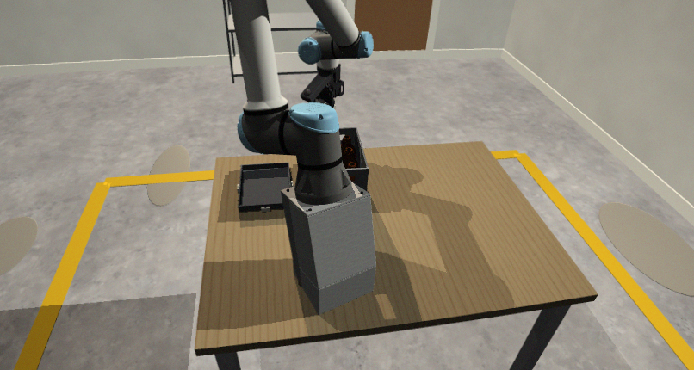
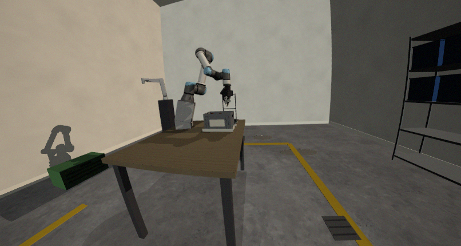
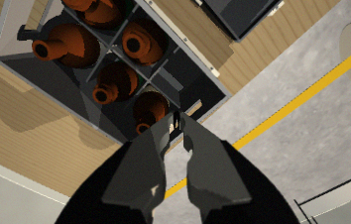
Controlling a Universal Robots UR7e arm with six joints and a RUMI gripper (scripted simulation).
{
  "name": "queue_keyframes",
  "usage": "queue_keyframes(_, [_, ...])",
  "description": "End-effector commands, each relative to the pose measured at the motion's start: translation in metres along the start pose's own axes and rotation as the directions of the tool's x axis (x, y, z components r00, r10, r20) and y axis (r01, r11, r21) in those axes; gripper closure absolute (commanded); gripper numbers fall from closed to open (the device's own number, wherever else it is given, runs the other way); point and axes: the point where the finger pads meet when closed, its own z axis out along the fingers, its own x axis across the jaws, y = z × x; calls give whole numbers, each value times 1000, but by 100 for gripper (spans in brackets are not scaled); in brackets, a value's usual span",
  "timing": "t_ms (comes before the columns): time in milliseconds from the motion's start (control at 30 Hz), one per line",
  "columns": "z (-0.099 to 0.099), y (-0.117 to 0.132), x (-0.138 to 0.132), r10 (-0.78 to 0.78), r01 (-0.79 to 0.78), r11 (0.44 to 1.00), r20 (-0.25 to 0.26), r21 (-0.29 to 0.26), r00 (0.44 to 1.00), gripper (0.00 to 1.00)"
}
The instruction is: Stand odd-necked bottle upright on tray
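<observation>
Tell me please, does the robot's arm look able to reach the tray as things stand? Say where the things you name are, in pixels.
Probably yes. The tray (image 1: pixel 264 205) stands beside the crate (image 1: pixel 362 149) (image 2: pixel 218 115) (image 3: pixel 52 94), and nothing visible blocks it from above. The arm's gripper (image 2: pixel 227 104) (image 3: pixel 176 112) hangs above the crate's walls, shut and carrying nothing.

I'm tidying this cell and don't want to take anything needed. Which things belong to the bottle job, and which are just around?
Job:
- crate
- bottles
- tray
- claw

Just around:
- green box
- shelf unit with dark bins
</observation>
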Motion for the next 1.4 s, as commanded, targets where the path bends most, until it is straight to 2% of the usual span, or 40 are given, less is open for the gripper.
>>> queue_keyframes(0, [-2,-1,-20,-1,1,1000,2,0,1000,100])
queue_keyframes(100, [-3,-5,-47,-1,1,1000,5,1,1000,100])
queue_keyframes(167, [-3,-5,-47,-1,1,1000,5,1,1000,100])
queue_keyframes(433, [-4,-30,-129,-1,1,1000,6,3,1000,100])
queue_keyframes(633, [-1,-52,-167,0,0,1000,1,0,1000,100])
queue_keyframes(967, [1,-60,-179,0,0,1000,-2,-1,1000,100])
queue_keyframes(1000, [1,-60,-179,0,0,1000,-2,-1,1000,62])
queue_keyframes(1367, [1,-60,-179,0,0,1000,-2,-1,1000,62])
